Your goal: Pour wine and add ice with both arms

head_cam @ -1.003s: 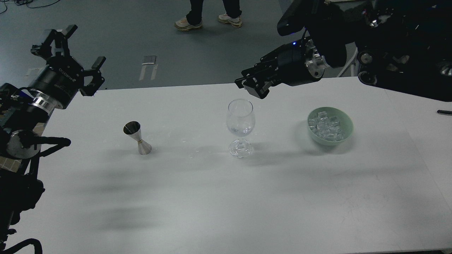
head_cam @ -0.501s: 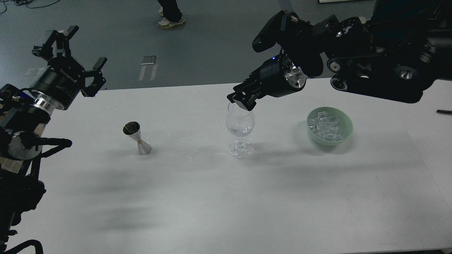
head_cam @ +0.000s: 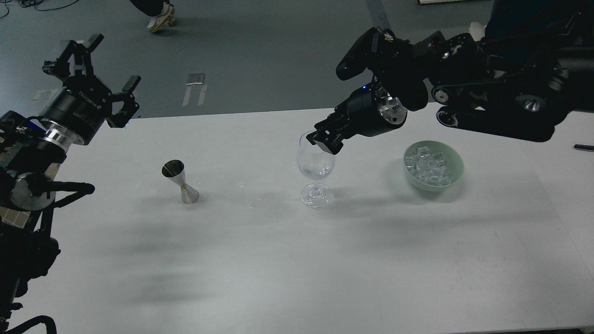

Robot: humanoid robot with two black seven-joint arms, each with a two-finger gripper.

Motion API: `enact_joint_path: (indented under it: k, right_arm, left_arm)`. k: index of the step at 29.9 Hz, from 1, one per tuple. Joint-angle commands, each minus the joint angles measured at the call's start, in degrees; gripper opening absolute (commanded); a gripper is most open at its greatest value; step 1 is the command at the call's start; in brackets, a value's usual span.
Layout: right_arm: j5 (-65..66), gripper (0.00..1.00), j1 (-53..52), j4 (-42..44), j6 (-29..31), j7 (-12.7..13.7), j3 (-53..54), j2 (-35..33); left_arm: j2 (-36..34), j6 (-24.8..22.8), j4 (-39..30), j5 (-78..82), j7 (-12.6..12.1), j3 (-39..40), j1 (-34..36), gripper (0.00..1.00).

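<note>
A clear stemmed wine glass [head_cam: 315, 171] stands upright mid-table with a little clear stuff at the bottom of its bowl. My right gripper [head_cam: 321, 140] hangs right over the glass's rim, fingers close together and dark; I cannot tell whether they hold an ice cube. The ice [head_cam: 428, 168], several small glassy cubes, lies in a pale green bowl [head_cam: 456, 169] to the right of the glass. A steel jigger [head_cam: 180, 181] stands to the left. My left gripper [head_cam: 95, 74] is open and empty, raised at the table's far left edge.
The white table [head_cam: 297, 260] stretches toward me. A black pen-like object [head_cam: 583, 147] lies at the right edge. A person's foot [head_cam: 159, 14] is on the floor beyond the table.
My right gripper came down over the glass's rim. The left arm has hardly moved. The person on the floor walked left.
</note>
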State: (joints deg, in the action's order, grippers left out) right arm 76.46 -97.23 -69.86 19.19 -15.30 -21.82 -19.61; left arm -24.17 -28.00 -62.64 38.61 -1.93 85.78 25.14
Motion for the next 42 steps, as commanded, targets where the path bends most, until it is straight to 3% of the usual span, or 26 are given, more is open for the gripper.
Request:
enact_joint_path:
  k: [1, 5, 13, 17, 21, 22, 23, 24, 32, 38, 42]
  right_arm:
    - [-0.2, 0.38, 0.0, 0.0, -0.4, 0.1, 0.0, 0.0]
    - [-0.3, 0.52, 0.0, 0.0, -0.4, 0.1, 0.0, -0.1]
    - [-1.1, 0.55, -0.5, 0.3, -1.0, 0.3, 1.3, -0.5]
    - [-8.0, 0.61, -2.1, 4.3, -2.0, 0.8, 5.5, -1.8]
    - [-16.9, 0.78, -1.6, 11.8, -2.8, 0.8, 10.5, -3.2]
    - [-20.4, 0.88, -0.9, 13.8, -3.6, 0.8, 12.2, -3.7]
    - [-20.5, 0.88, -0.9, 13.8, -3.6, 0.8, 12.2, -3.7]
    - [-24.1, 0.98, 0.7, 15.5, -5.0, 0.7, 13.8, -3.8]
    - [-46.5, 0.99, 19.3, 21.2, -6.9, -0.3, 33.8, -3.2]
    - [-51.0, 1.00, 32.3, 29.1, -6.1, -4.7, 49.1, 3.8]
    - [-52.8, 1.00, 36.9, 32.6, -4.0, -8.2, 55.3, 7.4]
  left_arm:
    - [-0.1, 0.0, 0.1, 0.0, 0.1, 0.1, 0.0, 0.98]
    - [-0.1, 0.0, 0.1, 0.1, 0.1, 0.0, 0.0, 0.98]
    - [-0.3, 0.0, 0.1, 0.1, 0.1, 0.0, 0.1, 0.98]
    - [-0.5, 0.0, 0.1, 0.1, 0.1, 0.0, 0.3, 0.98]
    - [-0.9, 0.0, 0.2, 0.1, 0.1, 0.0, 0.7, 0.98]
    - [-0.9, 0.0, 0.2, 0.1, 0.1, 0.0, 0.9, 0.98]
    - [-0.9, 0.0, 0.2, 0.1, 0.1, 0.0, 0.9, 0.98]
    - [-1.0, 0.0, 0.4, 0.1, 0.1, 0.0, 0.9, 0.98]
    - [-0.6, 0.0, 1.3, 0.3, 0.4, -0.1, 0.8, 0.98]
    - [-0.5, 0.0, 4.9, 0.4, 1.0, -2.7, 2.5, 0.98]
    - [-0.6, 0.0, 10.5, 0.3, 4.2, -6.4, 5.8, 0.98]
